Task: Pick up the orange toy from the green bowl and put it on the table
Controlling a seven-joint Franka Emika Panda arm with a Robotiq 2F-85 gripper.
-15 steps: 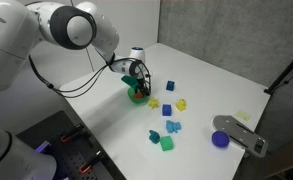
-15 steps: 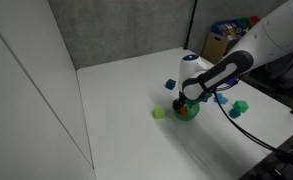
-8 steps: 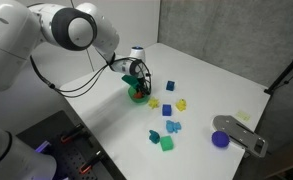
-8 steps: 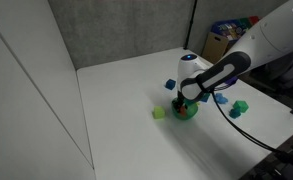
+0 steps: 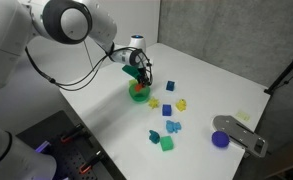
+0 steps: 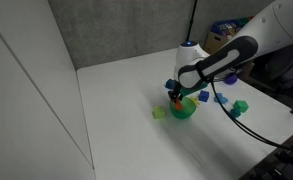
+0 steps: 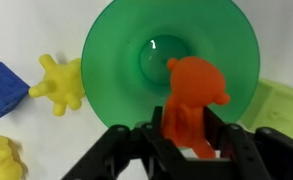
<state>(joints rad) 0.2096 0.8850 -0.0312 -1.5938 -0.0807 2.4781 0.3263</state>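
pincer (image 7: 191,137) clamped on orange toy (image 7: 194,95) above green bowl (image 7: 116,60) | next: clear rim sideways, lower gently onto bare worktop (image 5: 218,78)

Robot lab: white table (image 5: 218,82) walled by grey partition panels (image 5: 226,25).

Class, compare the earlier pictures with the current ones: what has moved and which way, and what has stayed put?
The gripper has risen up and sideways out of the bowl. Its jaws are shut on the orange toy, which has left the bowl and now hangs just above it. The bowl, the loose blocks and the purple disc have stayed where they were on the table.
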